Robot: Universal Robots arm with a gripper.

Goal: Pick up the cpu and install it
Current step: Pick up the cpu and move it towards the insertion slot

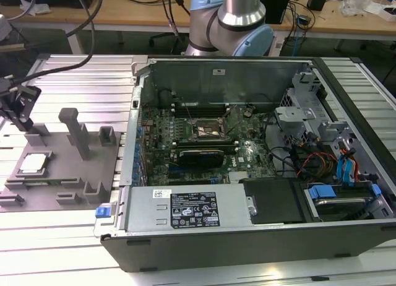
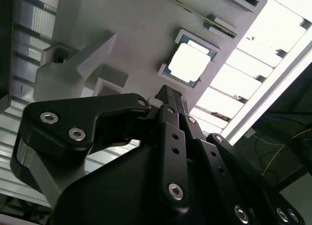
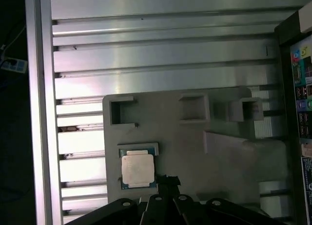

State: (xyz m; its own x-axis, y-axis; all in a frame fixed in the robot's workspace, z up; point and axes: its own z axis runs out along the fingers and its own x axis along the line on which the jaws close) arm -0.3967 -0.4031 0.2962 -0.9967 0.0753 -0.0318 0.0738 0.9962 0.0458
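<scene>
Right now my pincer point(image 1: 26, 122) hangs closed and empty at the exterior view's far left, over the grey plate point(image 1: 65, 171) on the tabletop point(image 1: 55, 236). The chip point(image 1: 34, 163) lies flat in a square recess of that plate, lower left of the frame, near my pincer but untouched.

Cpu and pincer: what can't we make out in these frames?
- First wrist view: the black pincer sits at one corner of the small flat square silver-topped cpu; contact or gap cannot be told.
- Exterior view: the dark square socket frame is too small to tell whether it is empty.
- Second wrist view: the pincer's body hides part of the grey fixture plate.
</scene>
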